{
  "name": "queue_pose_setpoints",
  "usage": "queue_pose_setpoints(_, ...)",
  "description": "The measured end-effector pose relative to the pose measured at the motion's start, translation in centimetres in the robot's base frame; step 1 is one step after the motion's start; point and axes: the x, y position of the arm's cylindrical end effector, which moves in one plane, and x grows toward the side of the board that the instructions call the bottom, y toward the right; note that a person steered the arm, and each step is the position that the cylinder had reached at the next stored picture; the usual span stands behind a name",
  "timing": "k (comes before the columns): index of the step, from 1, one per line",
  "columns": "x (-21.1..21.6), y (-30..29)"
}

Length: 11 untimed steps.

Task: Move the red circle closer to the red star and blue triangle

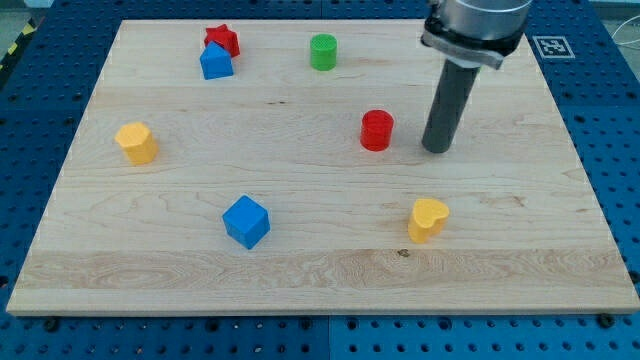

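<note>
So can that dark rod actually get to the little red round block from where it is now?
Probably yes. My tip stands just to the view's right of the red circle, with only bare board between them and no other block in the way.

The table [330, 270] is pale wood with fine straight grain, on a blue perforated base [620, 130]. Upper left: a red star [224, 39] and a blue triangle [215, 62]. The circle [323, 51] at the top is green, the central red circle [377, 130] bright red. Two blocks are yellow: one [136, 142] at left, possibly a hexagon, and a heart [428, 219] at lower right. The cube [246, 221] is blue. My tip [436, 150] is dark grey.
</note>
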Motion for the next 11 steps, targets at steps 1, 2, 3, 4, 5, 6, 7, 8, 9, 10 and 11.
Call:
queue_pose_setpoints(1,-0.4,-3.3)
queue_pose_setpoints(2,-2.1,-5.3)
queue_pose_setpoints(3,-3.6,-7.5)
queue_pose_setpoints(4,-5.2,-9.8)
queue_pose_setpoints(5,-4.9,-12.6)
queue_pose_setpoints(6,-2.4,-13.2)
queue_pose_setpoints(7,-1.4,-14.6)
queue_pose_setpoints(8,-3.9,-15.5)
queue_pose_setpoints(9,-6.0,-18.2)
queue_pose_setpoints(10,-8.4,-20.3)
queue_pose_setpoints(11,-11.2,-20.6)
